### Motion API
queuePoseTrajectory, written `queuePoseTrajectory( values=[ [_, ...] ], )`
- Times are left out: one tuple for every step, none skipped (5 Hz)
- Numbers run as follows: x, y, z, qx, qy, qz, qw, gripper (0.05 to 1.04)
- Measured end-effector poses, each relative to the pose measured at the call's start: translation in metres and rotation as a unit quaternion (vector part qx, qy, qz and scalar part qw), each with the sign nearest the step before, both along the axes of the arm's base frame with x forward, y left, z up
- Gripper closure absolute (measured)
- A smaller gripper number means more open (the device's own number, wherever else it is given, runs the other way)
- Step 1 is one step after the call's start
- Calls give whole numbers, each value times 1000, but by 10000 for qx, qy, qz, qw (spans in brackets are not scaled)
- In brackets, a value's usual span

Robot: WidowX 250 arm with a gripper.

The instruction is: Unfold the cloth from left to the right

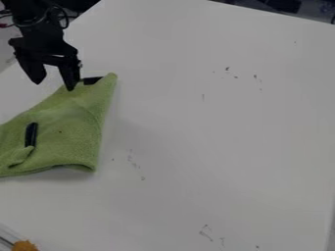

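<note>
- White table [216,117]: spreads across most of the scene, running past the left and near sides of the view.
- Green cloth [72,122]: lies on the left part of the table, cut off by the left side of the view. Its bulk sits on the near side of the gripper, and its narrow far corner reaches just to the right of it. The near edge is slightly raised in a small arch towards the right.
- Black robot arm [36,27]: at the far left, coming in from the top edge.
- Black gripper [54,86]: hangs at the far left with its fingers spread wide, table showing between them, and has hold of nothing. The right finger overlaps the cloth's far edge in view; whether it touches cannot be told. The left finger is apart from the cloth.
- Orange item [25,245]: at the near left corner, partly cut off.
- Dark strip [31,133]: upright in view on the cloth's left part, its near end by a small fold.
- Dark patch [92,80]: at the cloth's far corner, just right of the right finger.
- Dark marks [206,234]: small, scattered over the tabletop.
</note>
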State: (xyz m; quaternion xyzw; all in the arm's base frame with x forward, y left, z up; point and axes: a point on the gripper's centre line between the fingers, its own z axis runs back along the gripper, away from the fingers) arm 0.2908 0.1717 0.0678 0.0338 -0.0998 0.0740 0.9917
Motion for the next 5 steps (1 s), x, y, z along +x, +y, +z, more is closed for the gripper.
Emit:
queuePoseTrajectory(
  values=[
    [-4,-2,-10,-105,135,46,9998,83],
    [-17,-5,-18,-169,226,249,9993,83],
    [-42,6,-16,-107,157,612,9979,83],
    [-59,10,-24,-144,187,830,9963,83],
    [-64,15,-27,-145,117,930,9955,83]
  ],
)
